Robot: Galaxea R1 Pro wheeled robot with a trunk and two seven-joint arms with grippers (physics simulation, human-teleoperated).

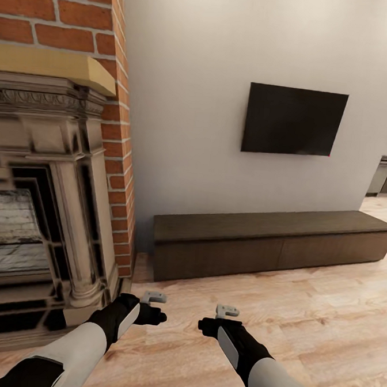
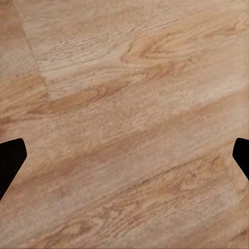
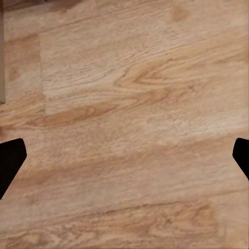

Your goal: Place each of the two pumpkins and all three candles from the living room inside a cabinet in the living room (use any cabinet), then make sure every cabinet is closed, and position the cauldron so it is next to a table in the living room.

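**Both arms free, cabinet ahead along the wall**

Nearest the head camera, the two arms reach forward and low over the wood floor (image 1: pixel 300 316). On the left, the left end effector (image 1: pixel 151 306) hangs just off the base of the fireplace (image 1: pixel 48 206). Its wrist view looks straight down at bare planks, with one dark fingertip (image 2: pixel 10 161) at each side edge, so the fingers are spread wide with nothing between them. The right end effector (image 1: pixel 225 318) sits beside it, a little apart. It is likewise spread wide and empty, with its fingertips (image 3: pixel 10 161) framing only floor.

Brick chimney (image 1: pixel 118 153) meets the pale wall just right of the fireplace. Next along comes the cabinet (image 1: pixel 270 245), long and low against the wall under the black television (image 1: pixel 294 121). It runs rightward toward a kitchen doorway. Its fronts look flush and shut.

The cabinet fronts are flat, stiff wood with no handles, so I judge them awkward to pull. Fingers would likely need to hook a top or side edge of a front, or the seam between the two panels. A front should slide stiffly rather than flex.

Open floor in front of the cabinet gives plenty of room for a front to come out and for the base to approach. The tight spot is the left end, where cabinet, brick corner and fireplace plinth crowd together. The right half looks safer.
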